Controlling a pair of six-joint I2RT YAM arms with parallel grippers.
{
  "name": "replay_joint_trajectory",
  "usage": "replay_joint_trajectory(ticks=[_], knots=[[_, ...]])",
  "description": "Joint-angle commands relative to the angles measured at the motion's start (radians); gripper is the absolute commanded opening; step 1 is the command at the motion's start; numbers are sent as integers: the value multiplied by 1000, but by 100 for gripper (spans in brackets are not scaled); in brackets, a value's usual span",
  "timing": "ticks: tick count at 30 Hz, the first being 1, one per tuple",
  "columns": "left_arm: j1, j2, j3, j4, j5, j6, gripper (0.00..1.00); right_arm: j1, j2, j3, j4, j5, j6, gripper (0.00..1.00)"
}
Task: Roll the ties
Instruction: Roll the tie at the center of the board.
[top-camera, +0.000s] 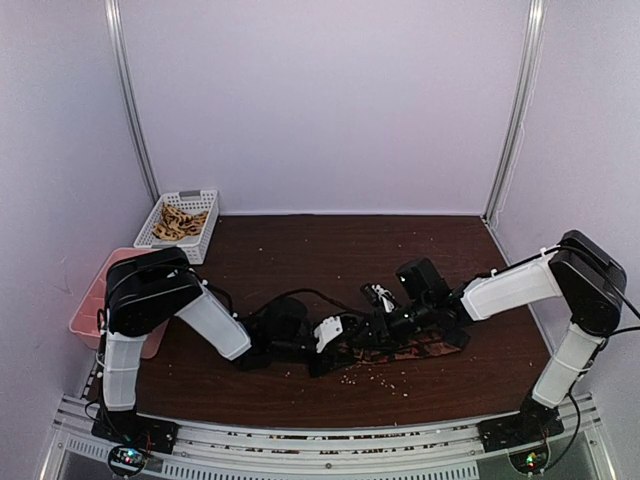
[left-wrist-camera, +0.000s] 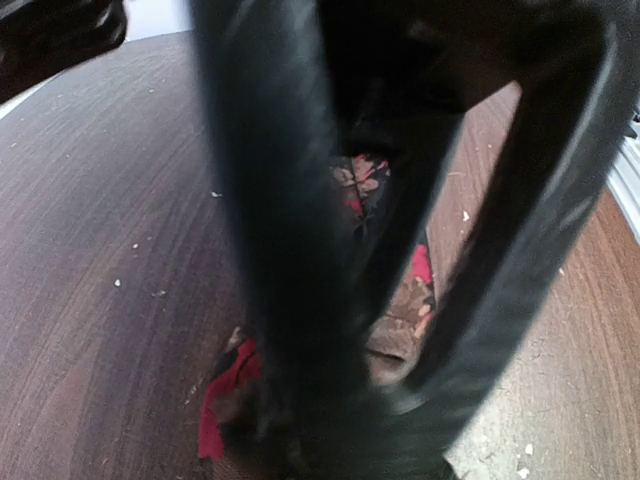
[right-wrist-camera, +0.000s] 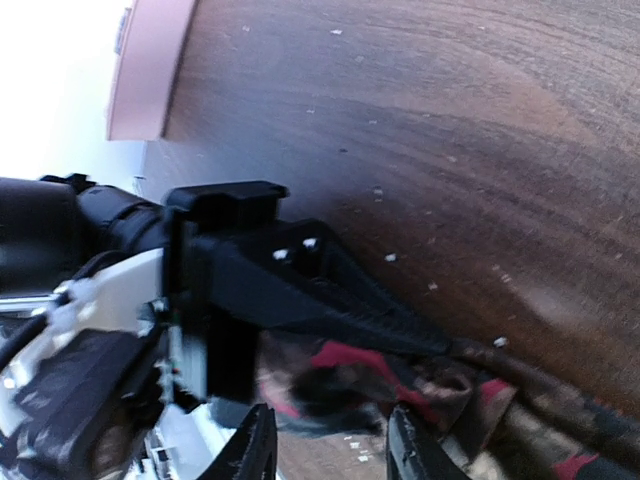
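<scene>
Broadly, the table (top-camera: 300, 250) shows open wood from the grippers back to its far edge. A pink bin (top-camera: 85, 300) sits at the left edge, and a white basket (top-camera: 160, 215) of tan ties is in the far-left corner. Both are close to the left arm.

One tie (top-camera: 420, 350) lies flat near the front edge, right of centre. The left gripper (right-wrist-camera: 435, 343) pinches its rolled end. The right gripper (right-wrist-camera: 330, 445) is just beside it, fingers spread. Crumbs (top-camera: 385, 378) dot the wood in front.
</scene>
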Motion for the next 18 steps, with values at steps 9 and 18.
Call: replay_joint_trajectory(ticks=[9, 18], knots=[[21, 35, -29, -180, 35, 5, 31, -22, 24, -4, -130, 100, -85, 29], [22, 32, -35, -176, 28, 3, 31, -42, 48, 25, -92, 62, -57, 32]])
